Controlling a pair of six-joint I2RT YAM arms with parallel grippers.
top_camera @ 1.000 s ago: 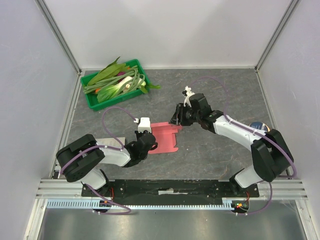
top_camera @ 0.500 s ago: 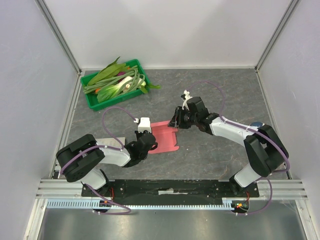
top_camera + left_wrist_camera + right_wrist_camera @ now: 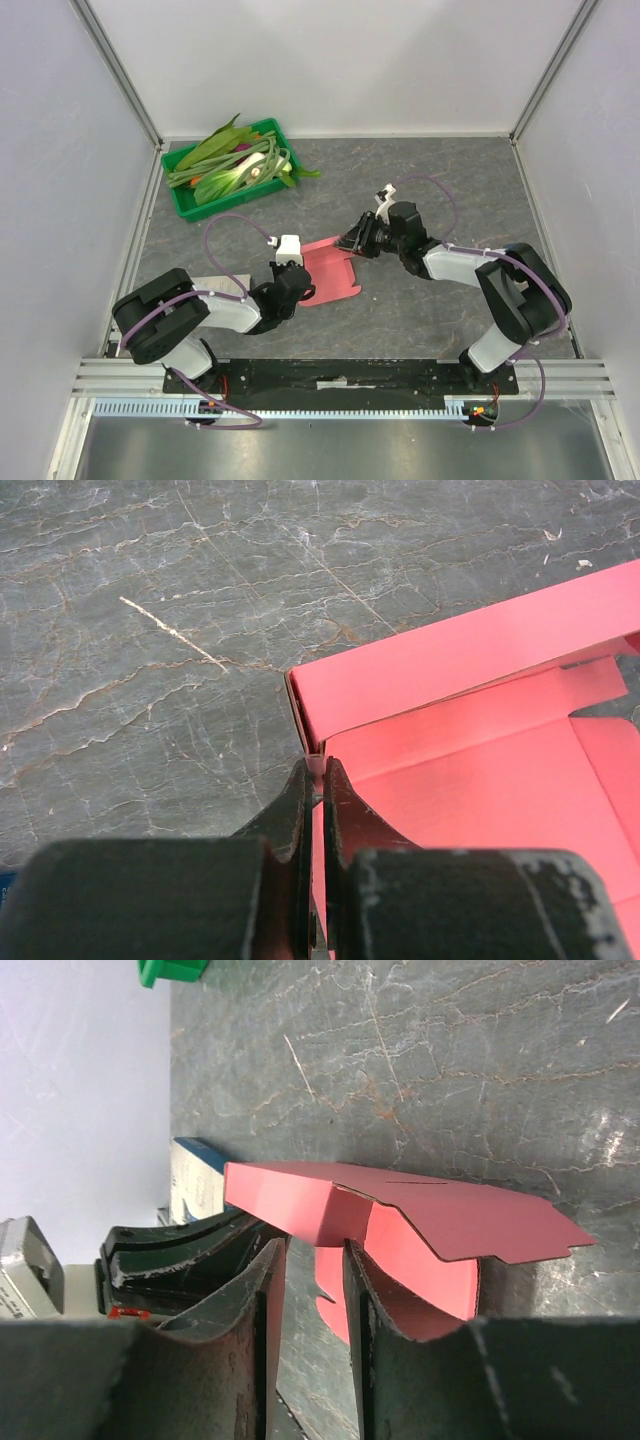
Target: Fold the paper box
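Observation:
The pink-red paper box (image 3: pixel 332 272) lies partly folded on the grey table between the two arms. My left gripper (image 3: pixel 298 284) is shut on its far-left corner; in the left wrist view the fingers (image 3: pixel 316 770) pinch a thin upright wall of the paper box (image 3: pixel 480 780) at a corner. My right gripper (image 3: pixel 353 243) is at the box's far-right corner. In the right wrist view its jaws (image 3: pixel 312 1248) stand apart, a raised flap of the paper box (image 3: pixel 420 1210) just ahead of the tips, and table shows through the gap.
A green tray (image 3: pixel 183 203) full of long green vegetables stands at the back left; its corner (image 3: pixel 170 970) shows in the right wrist view. A white-and-blue booklet (image 3: pixel 207 286) lies under the left arm. Grey walls enclose the table.
The right gripper has dropped lower at the box's far-right corner and its jaws have narrowed. The box's right side has shifted slightly. The left gripper has held still.

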